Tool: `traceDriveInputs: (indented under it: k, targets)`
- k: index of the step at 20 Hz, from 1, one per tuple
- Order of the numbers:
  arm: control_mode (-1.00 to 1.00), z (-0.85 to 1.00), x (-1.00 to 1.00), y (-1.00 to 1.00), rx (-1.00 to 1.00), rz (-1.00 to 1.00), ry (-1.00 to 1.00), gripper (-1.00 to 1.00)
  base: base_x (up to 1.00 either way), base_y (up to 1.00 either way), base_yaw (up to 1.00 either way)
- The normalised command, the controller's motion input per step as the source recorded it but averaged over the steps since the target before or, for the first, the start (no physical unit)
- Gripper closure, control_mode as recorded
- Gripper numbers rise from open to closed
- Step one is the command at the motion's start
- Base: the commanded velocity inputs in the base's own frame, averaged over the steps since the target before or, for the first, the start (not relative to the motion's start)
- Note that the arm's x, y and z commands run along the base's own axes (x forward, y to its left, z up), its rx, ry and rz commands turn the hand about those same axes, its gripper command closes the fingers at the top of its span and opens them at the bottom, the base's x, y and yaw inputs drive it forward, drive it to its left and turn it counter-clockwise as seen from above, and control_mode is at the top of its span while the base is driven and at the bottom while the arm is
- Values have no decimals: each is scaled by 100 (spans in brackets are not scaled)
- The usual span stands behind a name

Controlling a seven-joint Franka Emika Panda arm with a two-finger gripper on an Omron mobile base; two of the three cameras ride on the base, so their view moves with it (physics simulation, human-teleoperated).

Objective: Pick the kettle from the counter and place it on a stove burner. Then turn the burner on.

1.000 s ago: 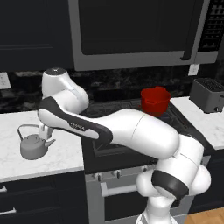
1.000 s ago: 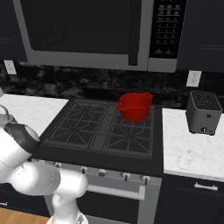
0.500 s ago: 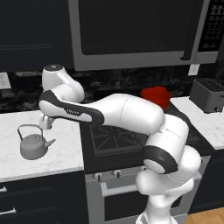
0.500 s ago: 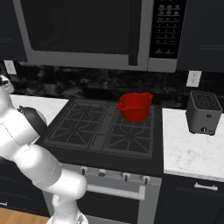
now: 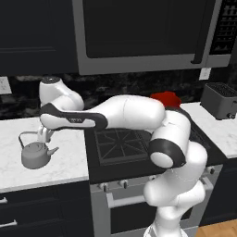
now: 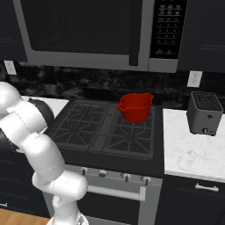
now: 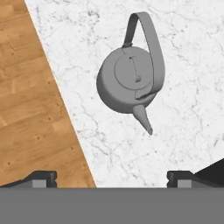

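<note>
**Kettle on table, fingers wide open above it**

The kettle [image 5: 36,154] stands upright on the white marble table [image 5: 69,162] left of the stove [image 5: 125,148], nearer the table's front edge than its back edge. Its flat handle arches over the lid, and its short spout points toward the stove side. In the hand view the kettle [image 7: 129,83] appears from above, lid and handle fully visible, with the spout aimed toward the bottom of that view. It rests on the marble near the table edge, beyond which wooden floor [image 7: 35,109] shows.

The gripper [image 5: 44,135] hangs just above and behind the kettle, at the end of the arm stretched across the stove's front left. The fingers [image 7: 43,177] are spread as wide as they go and hold nothing; their two tips flank the lower part of the hand view, apart from the kettle.

The burner grates are bare at the front. A red pot [image 6: 135,107] sits on the rear right burner [image 6: 132,121]. A grey toaster [image 6: 204,113] stands on the narrower table right of the stove.
</note>
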Motion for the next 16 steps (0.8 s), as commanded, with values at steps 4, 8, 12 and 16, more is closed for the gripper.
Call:
traceDriveInputs:
  k: [4,8,12,16]
  targets:
    - [-100,-19,20,32,0,3,0,-100,0,0,0]
    - [-100,-3,39,22,0,0,2,-100,0,0,0]
    - [-100,0,48,5,0,0,2,-100,0,0,0]
    - [-100,-11,43,9,0,0,3,-100,0,0,0]
